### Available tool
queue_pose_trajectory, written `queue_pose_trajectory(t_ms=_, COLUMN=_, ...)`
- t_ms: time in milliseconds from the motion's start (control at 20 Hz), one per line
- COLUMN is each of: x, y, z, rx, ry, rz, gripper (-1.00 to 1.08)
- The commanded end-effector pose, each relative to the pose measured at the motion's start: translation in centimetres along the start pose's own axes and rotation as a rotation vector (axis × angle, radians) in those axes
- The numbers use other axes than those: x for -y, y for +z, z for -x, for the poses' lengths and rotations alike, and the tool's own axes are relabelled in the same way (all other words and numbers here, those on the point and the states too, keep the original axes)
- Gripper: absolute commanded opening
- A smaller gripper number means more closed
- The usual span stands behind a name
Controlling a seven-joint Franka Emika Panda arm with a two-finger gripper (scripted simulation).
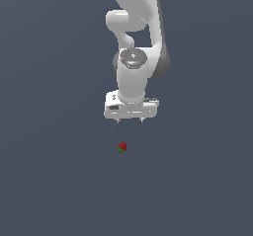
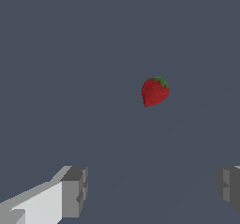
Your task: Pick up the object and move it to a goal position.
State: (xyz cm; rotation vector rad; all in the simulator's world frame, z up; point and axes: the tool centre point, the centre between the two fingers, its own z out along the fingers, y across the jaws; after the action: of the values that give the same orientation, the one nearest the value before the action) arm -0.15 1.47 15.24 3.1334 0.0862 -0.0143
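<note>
on the flat dark grey floor (image 1: 54, 180) the strawberry (image 1: 122, 147) lies alone, red body with a green cap, below the white gripper (image 1: 130, 121) and apart from it. the gripper's two fingers (image 2: 75, 190) are spread wide with nothing between them; in the wrist view the strawberry (image 2: 154, 91) sits beyond the fingertips, touching neither.

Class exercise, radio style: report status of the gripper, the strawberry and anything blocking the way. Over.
Gripper open, empty, above the floor. Strawberry lying on the floor, apart from the fingers, not grasped. Nothing visible between them. Over.
</note>
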Motion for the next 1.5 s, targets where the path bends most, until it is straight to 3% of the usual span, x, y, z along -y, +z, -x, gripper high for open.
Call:
queue_pose_trajectory(t_ms=0, x=0.0, y=0.0, z=0.0, rx=0.000, ry=0.000, rz=0.000, gripper=1.00)
queue_pose_trajectory(t_ms=400, x=2.8, y=-0.7, z=0.0, rx=0.008, ry=-0.056, rz=-0.015, gripper=1.00)
queue_pose_trajectory(t_ms=800, x=2.8, y=-0.6, z=-0.1, rx=0.009, ry=-0.044, rz=-0.016, gripper=1.00)
queue_pose_trajectory(t_ms=1450, x=1.7, y=0.8, z=-1.5, rx=0.010, ry=0.166, rz=-0.023, gripper=1.00)
